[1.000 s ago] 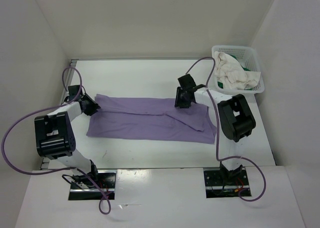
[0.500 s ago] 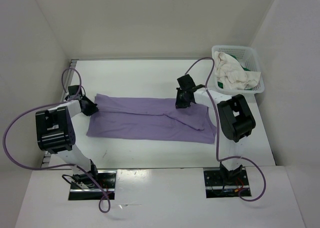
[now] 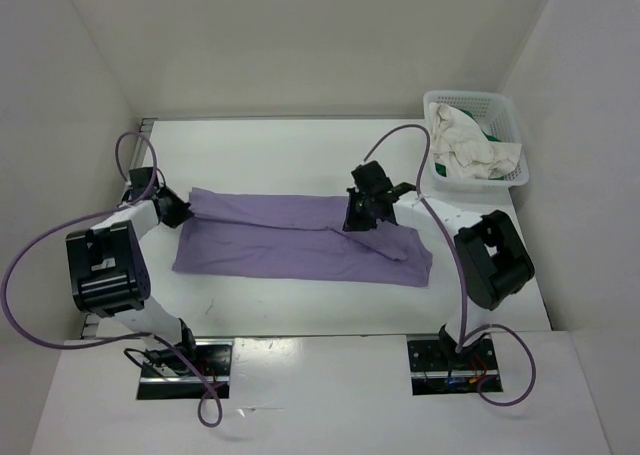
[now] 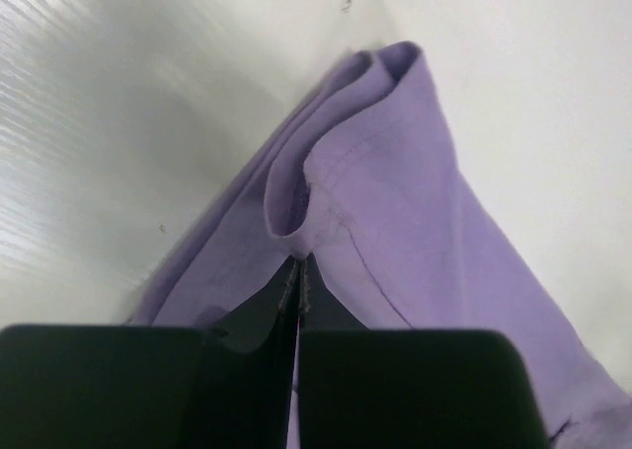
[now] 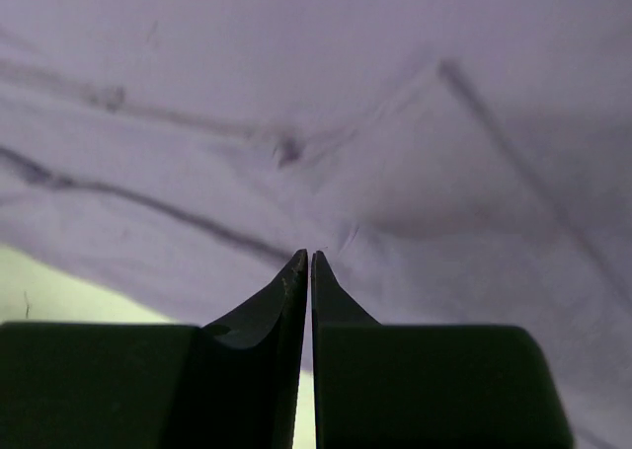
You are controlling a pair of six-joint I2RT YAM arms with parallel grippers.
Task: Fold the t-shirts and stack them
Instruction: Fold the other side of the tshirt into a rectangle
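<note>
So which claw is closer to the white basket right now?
Right. The right claw is over the middle of the purple shirt, not far from the basket; the left claw is at the shirt's left end.

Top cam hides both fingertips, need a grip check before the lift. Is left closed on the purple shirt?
Observer: Yes. The left gripper is shut on a bunched fold of the lavender t-shirt, at a stitched edge.
Operator: Right?
Observer: The right gripper is shut too, tips above the cloth, with creases running toward them.
Operator: Near an edge?
Observer: Yes, a bare patch of table shows beside its fingers.
</note>
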